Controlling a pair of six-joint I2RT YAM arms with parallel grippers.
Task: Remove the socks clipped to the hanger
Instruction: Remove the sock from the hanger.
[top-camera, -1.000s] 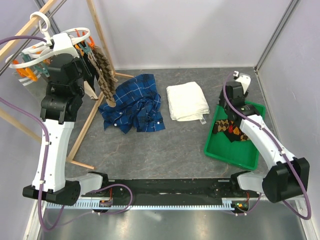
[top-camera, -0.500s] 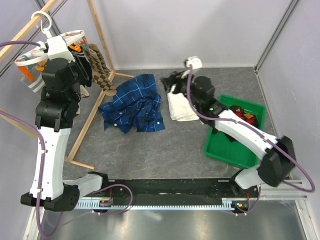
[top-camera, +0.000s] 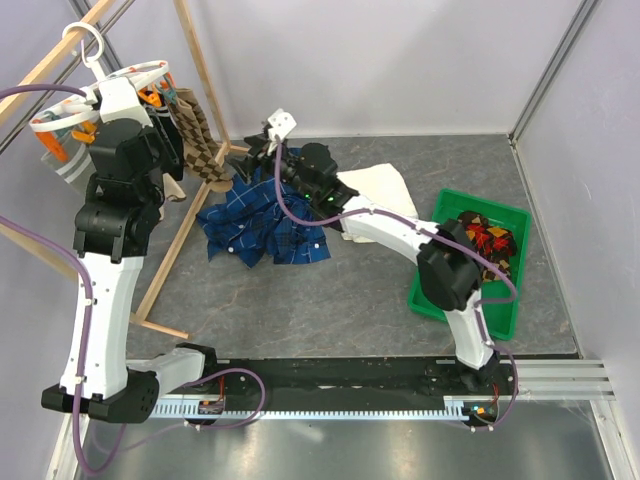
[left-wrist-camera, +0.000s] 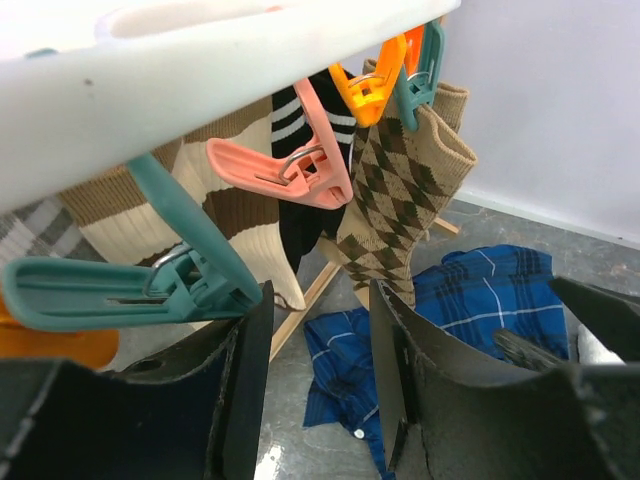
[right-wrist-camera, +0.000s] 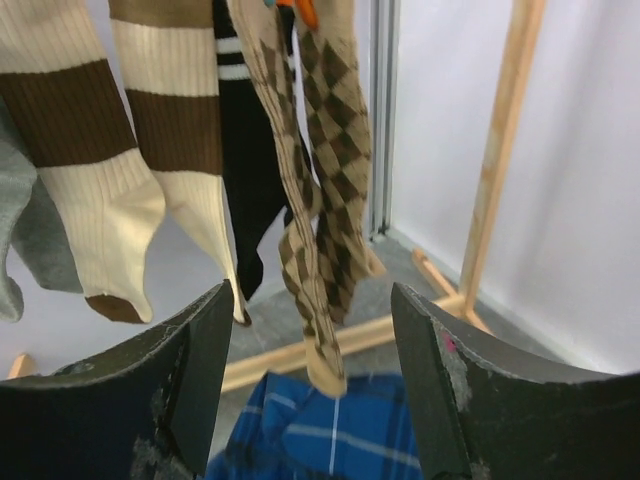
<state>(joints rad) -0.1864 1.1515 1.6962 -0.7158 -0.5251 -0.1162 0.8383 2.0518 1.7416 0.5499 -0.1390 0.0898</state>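
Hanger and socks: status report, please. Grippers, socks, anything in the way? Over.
Left gripper open, empty, beneath the hanger. Right gripper open, empty, facing the argyle sock. Black sock, striped socks still clipped too. Nothing between.

My left arm (top-camera: 100, 300) and right arm (top-camera: 385, 228) are smooth white shells joined by chunky black joint blocks. A thin purple cable (top-camera: 86, 310) trails along each. My left fingers (left-wrist-camera: 240, 390) and right fingers (right-wrist-camera: 190, 380) are flat matte-black plates with scuffed, dusty edges; one right finger bears a pink fleck.
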